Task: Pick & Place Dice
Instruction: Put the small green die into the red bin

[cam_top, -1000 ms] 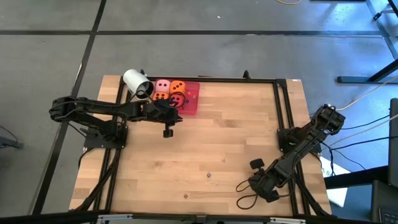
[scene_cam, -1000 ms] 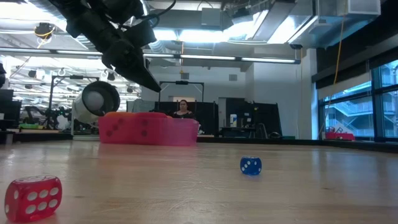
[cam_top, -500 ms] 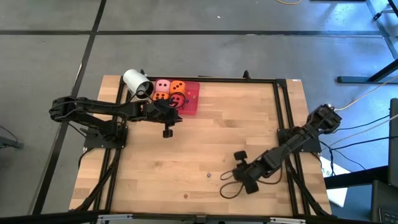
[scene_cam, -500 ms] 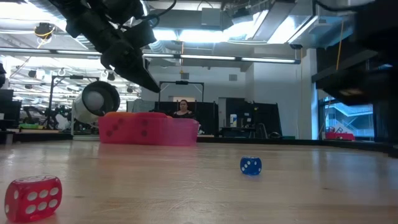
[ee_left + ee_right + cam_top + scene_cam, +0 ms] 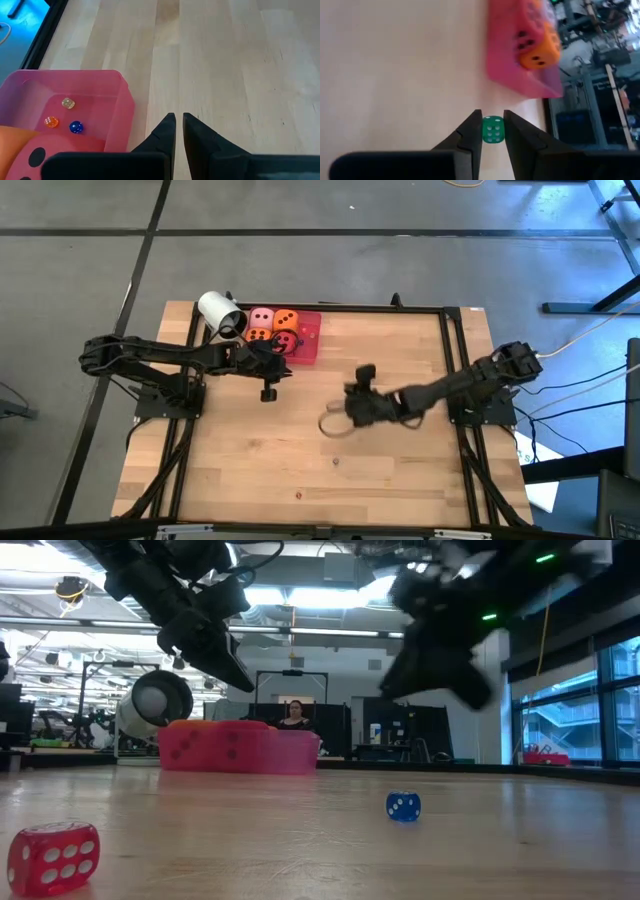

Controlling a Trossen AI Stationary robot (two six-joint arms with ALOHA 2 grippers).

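Observation:
Several big soft dice, pale pink (image 5: 262,317), orange (image 5: 285,319) and reddish, sit in the pink tray (image 5: 308,345) at the table's far left. My left gripper (image 5: 288,352) hangs shut just over the tray's near right corner (image 5: 122,95), touching nothing. Over the middle of the table my right gripper (image 5: 349,406) is shut on a tiny green die (image 5: 493,130). Small beige, orange and blue dice (image 5: 75,127) lie on the tray's floor. My right gripper pinches the tiny green die by two opposite faces (image 5: 493,131), right at the free ends of its two fingers. The fingers come from the table's right, slanting down toward the tray. The die is lifted clear of the wood, one pipped face toward the wrist camera.
A white roll (image 5: 220,313) lies by the tray's left end. A small red die (image 5: 53,857) and a small blue die (image 5: 403,806) rest on the wood near the front. A loose cable loop (image 5: 335,425) hangs under my right arm.
My right gripper has swung from the table's near right corner up and across to the middle, toward the tray, turning about its wrist as it went. It stays shut on the green die. My left arm has kept still.

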